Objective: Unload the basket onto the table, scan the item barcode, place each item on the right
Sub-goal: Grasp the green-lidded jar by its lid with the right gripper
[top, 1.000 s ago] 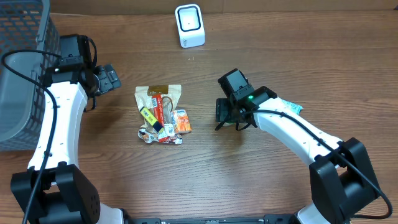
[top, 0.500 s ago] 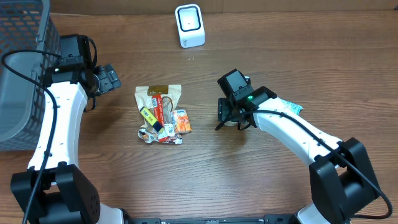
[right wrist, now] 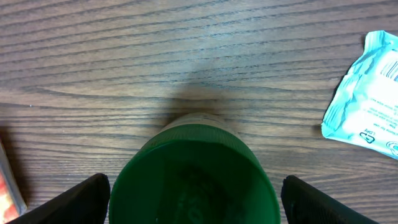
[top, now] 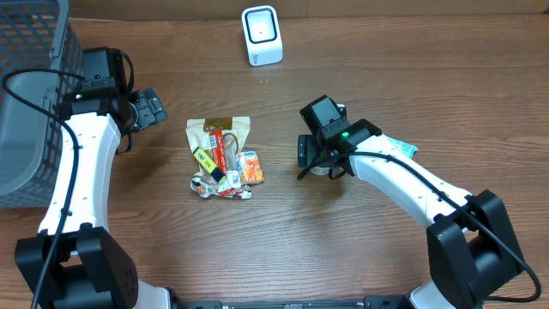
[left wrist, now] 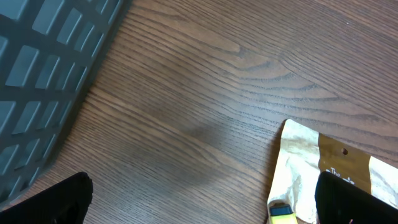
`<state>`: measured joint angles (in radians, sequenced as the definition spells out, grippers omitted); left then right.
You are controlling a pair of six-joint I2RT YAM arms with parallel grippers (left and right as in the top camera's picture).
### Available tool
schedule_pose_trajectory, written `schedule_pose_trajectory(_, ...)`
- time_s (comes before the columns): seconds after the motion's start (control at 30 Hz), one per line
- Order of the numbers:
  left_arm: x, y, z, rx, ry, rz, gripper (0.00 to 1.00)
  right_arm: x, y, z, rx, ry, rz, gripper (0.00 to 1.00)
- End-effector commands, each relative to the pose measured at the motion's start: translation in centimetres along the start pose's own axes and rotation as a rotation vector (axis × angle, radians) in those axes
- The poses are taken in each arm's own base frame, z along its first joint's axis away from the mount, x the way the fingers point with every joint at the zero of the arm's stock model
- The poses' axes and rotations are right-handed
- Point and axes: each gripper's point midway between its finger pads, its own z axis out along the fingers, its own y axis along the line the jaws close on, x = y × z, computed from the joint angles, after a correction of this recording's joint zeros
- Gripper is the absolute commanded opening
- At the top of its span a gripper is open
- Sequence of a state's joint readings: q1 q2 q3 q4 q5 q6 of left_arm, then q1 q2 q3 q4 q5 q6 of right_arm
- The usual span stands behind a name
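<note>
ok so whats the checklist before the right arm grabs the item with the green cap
1. right end effector open: ok, jaws stand wide.
2. green cap centred between its fingers: ok, a gap shows on each side.
3. teal packet clear of the grasp: ok, off to one side.
4. barcode located: cannot tell, only the cap shows.
5. white scanner unobstructed: ok, nothing in front of it.
6. left end effector out of the way: ok, open and empty beside the basket.
</note>
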<state>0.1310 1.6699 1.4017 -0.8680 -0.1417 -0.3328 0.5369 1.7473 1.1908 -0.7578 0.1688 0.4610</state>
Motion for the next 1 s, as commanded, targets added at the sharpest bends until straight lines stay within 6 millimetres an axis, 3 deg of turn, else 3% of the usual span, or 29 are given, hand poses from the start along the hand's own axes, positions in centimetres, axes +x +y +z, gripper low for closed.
schedule_pose_trajectory(0.0, -0.7, -0.2, -0.9, 0.015, -0.029, 0.015, 1.0, -1.1, 0.3, -0.9, -0.043, -0.018, -0.023, 0.9)
schedule_pose_trajectory(0.2, -0.7, -0.2, -0.9, 0.014, -0.028, 0.015, 1.0, -4.1, 1.0, -4.2, -0.173, 0.006, 0.041, 0.9)
schedule_pose_trajectory(0.37, -0.7, -0.2, -0.9, 0.015, -0.029, 0.015, 1.0, -4.0, 0.6, -5.8, -0.162, 0.044, 0.042, 0.9)
schedule_pose_trajectory(0.63, -0.7, -0.2, -0.9, 0.015, -0.029, 0.015, 1.0, -1.4, -0.6, -2.8, -0.076, 0.174, -0.035, 0.9)
schedule_pose_trajectory(0.77, -0.7, -0.2, -0.9, 0.015, -0.029, 0.015, 1.0, -0.7, 0.0, -1.3, -0.067, 0.208, -0.076, 0.9)
schedule_pose_trajectory(0.97, -0.7, -0.2, -0.9, 0.014, -0.029, 0.015, 1.0, -0.2, 1.0, -0.5, -0.061, 0.211, -0.107, 0.9)
